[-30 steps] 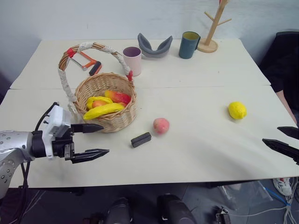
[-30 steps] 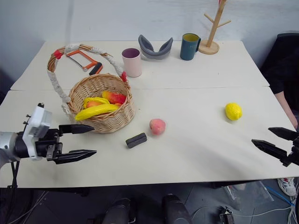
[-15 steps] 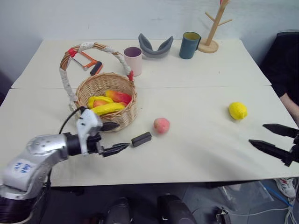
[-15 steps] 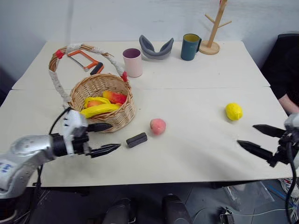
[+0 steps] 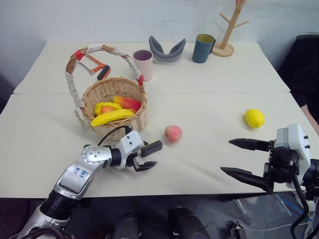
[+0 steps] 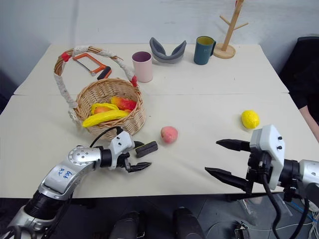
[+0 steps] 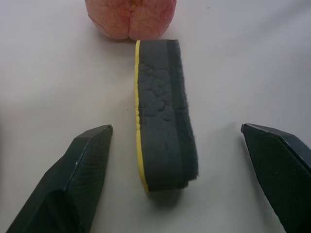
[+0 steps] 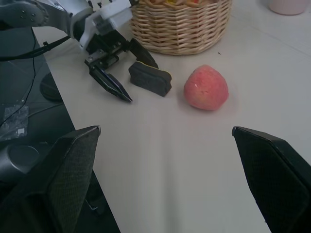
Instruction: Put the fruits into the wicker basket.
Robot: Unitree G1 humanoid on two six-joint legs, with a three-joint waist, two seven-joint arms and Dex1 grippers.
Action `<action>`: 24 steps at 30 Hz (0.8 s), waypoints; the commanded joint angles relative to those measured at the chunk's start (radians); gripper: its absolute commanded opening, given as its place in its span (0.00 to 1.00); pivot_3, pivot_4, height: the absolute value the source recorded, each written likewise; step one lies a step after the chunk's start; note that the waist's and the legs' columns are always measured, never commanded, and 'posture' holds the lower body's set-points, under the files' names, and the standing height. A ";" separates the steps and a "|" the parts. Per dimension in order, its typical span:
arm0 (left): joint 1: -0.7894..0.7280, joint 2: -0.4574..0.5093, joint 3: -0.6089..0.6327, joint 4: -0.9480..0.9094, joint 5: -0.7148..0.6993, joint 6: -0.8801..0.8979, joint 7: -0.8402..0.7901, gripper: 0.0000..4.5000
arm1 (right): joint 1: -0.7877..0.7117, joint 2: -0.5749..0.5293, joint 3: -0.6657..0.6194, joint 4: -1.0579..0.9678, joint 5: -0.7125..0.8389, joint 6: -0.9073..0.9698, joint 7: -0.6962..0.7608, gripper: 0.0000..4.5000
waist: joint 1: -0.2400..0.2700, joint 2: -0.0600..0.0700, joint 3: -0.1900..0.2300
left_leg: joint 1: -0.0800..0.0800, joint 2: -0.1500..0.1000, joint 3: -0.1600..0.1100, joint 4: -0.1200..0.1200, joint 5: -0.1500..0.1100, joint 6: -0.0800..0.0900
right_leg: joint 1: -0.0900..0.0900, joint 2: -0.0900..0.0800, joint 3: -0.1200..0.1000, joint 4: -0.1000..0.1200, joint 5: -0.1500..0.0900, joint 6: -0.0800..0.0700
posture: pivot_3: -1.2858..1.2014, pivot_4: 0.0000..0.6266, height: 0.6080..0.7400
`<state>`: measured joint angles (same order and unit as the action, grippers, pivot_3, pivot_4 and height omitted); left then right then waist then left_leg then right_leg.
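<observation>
The pink-orange peach lies on the table just right of the wicker basket, and the yellow lemon sits far to the right. My left gripper is low over the table in front of the basket. It is open, with a small black block lying between its fingers, and the peach is just beyond the block. My right gripper hovers open near the table's front edge, below and left of the lemon. It points toward the peach and holds nothing.
The basket holds a banana and other fruit. An orange hacksaw, a pink cup, a grey curved object, a dark mug and a wooden mug tree stand at the back. A person in dark clothes is at the right.
My left gripper has dropped and swung right, from beside the basket to around the black block. My right gripper has come in leftward from the table's right edge. Both stay open.
</observation>
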<state>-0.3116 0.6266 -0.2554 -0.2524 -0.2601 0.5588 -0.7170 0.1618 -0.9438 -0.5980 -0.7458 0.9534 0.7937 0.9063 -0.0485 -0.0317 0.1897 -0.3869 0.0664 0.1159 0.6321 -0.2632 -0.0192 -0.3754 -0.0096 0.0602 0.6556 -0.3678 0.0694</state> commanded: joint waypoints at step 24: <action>0.459 -0.006 0.665 -0.041 -0.208 -0.079 0.053 0.14 | -0.260 -0.013 0.284 0.121 -0.048 -0.081 0.010 1.00 | -0.001 -0.001 -0.001 | 0.000 0.000 -0.002 0.000 -0.001 0.005 | 0.000 -0.002 -0.002 0.002 0.000 -0.001 | 0.52 0.24 1.00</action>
<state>0.1560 0.6274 0.3135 -0.3267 -0.4401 0.4723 -0.7161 -0.0819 -0.9528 -0.3117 -0.6302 0.9071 0.7358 0.9040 -0.0500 -0.0328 0.1892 -0.3863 0.0666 0.1140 0.6322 -0.2647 -0.0136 -0.3756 -0.0119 0.0583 0.6572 -0.3676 0.0682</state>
